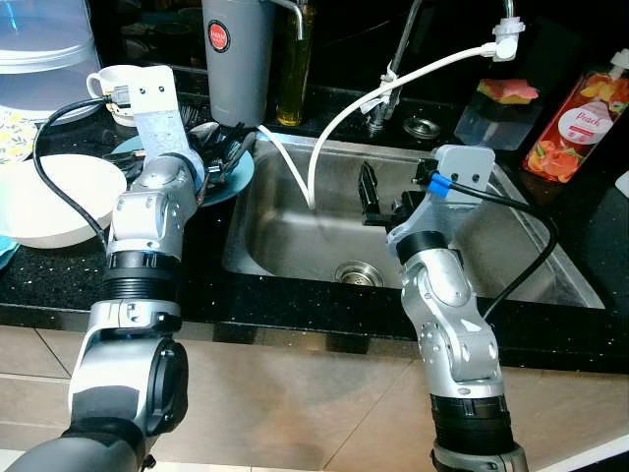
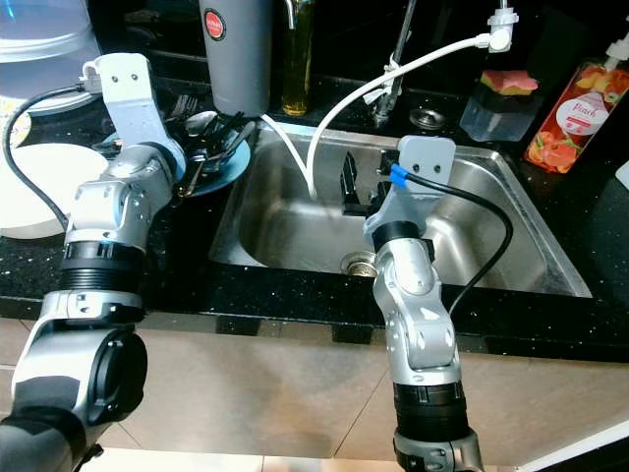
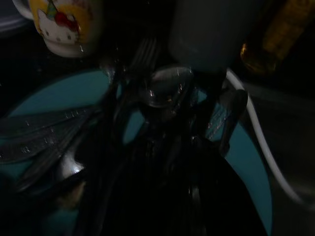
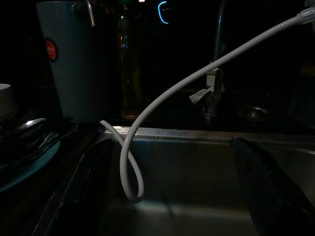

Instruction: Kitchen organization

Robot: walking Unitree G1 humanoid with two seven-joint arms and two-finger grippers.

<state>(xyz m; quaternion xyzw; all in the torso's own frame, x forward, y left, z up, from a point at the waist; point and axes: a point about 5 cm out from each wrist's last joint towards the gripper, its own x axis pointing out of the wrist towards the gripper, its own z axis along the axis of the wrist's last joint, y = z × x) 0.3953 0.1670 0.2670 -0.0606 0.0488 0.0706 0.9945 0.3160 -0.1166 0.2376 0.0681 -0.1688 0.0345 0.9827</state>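
Note:
A teal plate heaped with several forks and spoons lies on the black counter just left of the steel sink. My left gripper reaches down onto this cutlery; in the left wrist view its dark fingers end at a spoon bowl, and their grip is hidden in the shade. My right gripper is held about level above the sink. It is open, with its fingers wide apart and nothing between them.
A white hose loops from the tap into the sink. Behind the plate stand a grey canister, an oil bottle and a mug. A white bowl sits at left, a peach soap bottle at right.

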